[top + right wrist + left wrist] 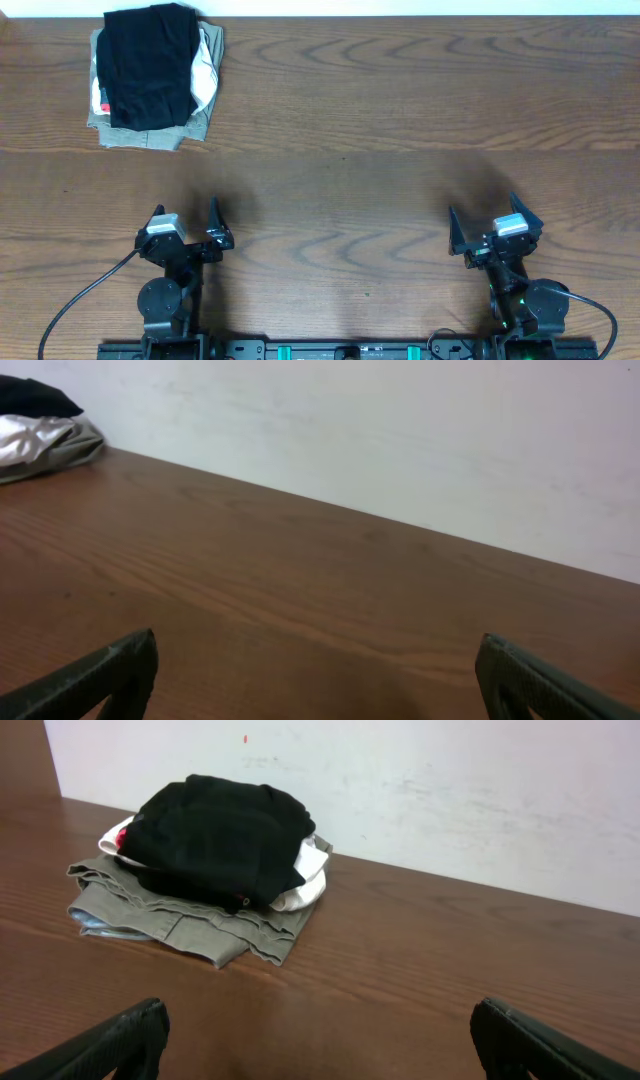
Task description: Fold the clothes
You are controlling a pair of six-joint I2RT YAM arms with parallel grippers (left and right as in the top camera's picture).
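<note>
Two dark fingers (125, 1035) low in the left wrist view and two more low in the right wrist view, four in all, each pair spread wide over bare wood with nothing between them. One brown wood-grain table (400, 100), filling nearly the whole overhead view, with one white wall (470, 790) along its far edge. Two black arms at the near edge, one on each side, well apart. Left gripper (186, 208) with jaws wide apart and empty; right gripper (483, 207) with jaws likewise wide apart and empty, both pointing toward the far edge. One stack (200, 935) of folded clothing at the far left corner of the table, well away from both grippers. Three layers countable: one olive garment (150, 135) at the bottom, the widest; one white garment (207, 70) in the middle, showing along the right side; one pair of black pants (150, 65) folded on top, covering most of the pile. One small patch of bright red (122, 837) at the left edge of the black fold. Only a corner of the same pile, upper left, in the right wrist view.
</note>
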